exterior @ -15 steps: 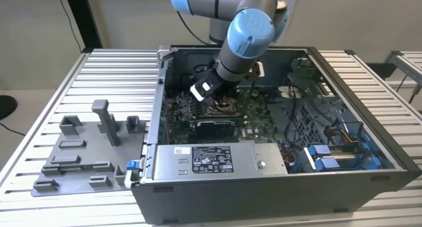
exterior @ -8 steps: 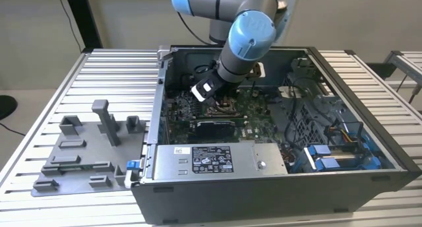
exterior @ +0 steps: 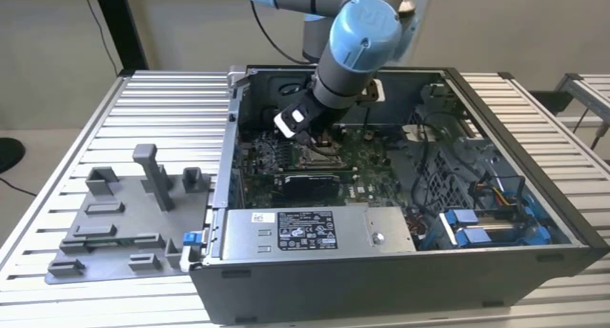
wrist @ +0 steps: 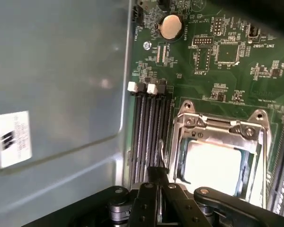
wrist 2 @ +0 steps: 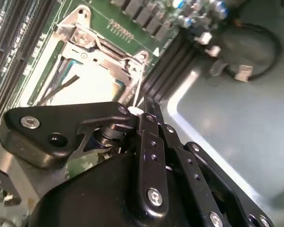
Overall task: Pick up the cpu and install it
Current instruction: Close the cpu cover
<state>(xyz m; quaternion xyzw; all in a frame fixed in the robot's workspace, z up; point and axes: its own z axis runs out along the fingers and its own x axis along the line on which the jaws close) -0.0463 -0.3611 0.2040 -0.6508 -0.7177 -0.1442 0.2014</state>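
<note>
Here, at the exterior view's centre, my black claw (exterior: 321,146) hovers over one flat silver square cpu (wrist: 213,166) in one steel frame (wrist: 218,126). Open or closed? Closed.

lab bench, slatted aluminium table (exterior: 162,99), open computer case (exterior: 533,199)

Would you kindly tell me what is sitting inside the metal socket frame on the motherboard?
In both wrist views the cpu lies inside the socket frame, its pale top showing. Anything beneath the chip is covered and cannot be seen.
</note>
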